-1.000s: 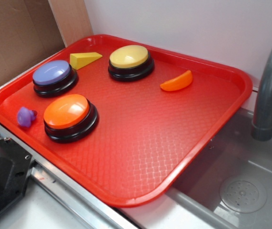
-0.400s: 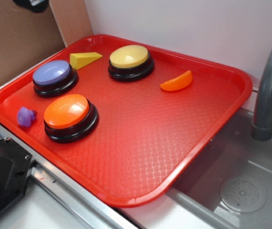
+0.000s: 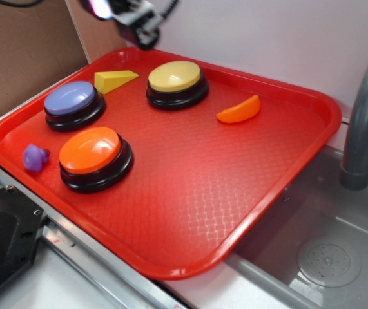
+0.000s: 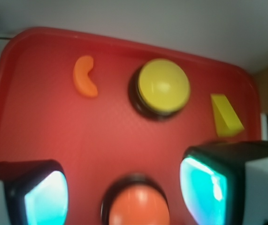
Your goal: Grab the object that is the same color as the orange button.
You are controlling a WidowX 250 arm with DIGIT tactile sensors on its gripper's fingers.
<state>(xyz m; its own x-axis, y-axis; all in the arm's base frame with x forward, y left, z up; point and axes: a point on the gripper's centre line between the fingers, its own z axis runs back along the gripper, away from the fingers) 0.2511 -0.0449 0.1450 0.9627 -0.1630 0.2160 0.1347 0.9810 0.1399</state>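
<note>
Seen from beside the counter, the gripper (image 3: 138, 26) has just swung into sight above the red tray's (image 3: 196, 193) far rim, absent from the exterior view a second ago. In the wrist view its jaws stand released, empty, well apart. Left to right ahead of them: the orange crescent (image 4: 85, 76) lies far forward of the left jaw, the yellow-topped button (image 4: 163, 87) sits centre, the yellow wedge (image 4: 225, 115) right. The orange button (image 4: 138, 206) sits between the jaws. The reach looks barely begun.

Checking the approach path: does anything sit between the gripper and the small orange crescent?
Only bare tray lies between the high gripper and the orange crescent. From above, nothing visible covers the crescent.
</note>
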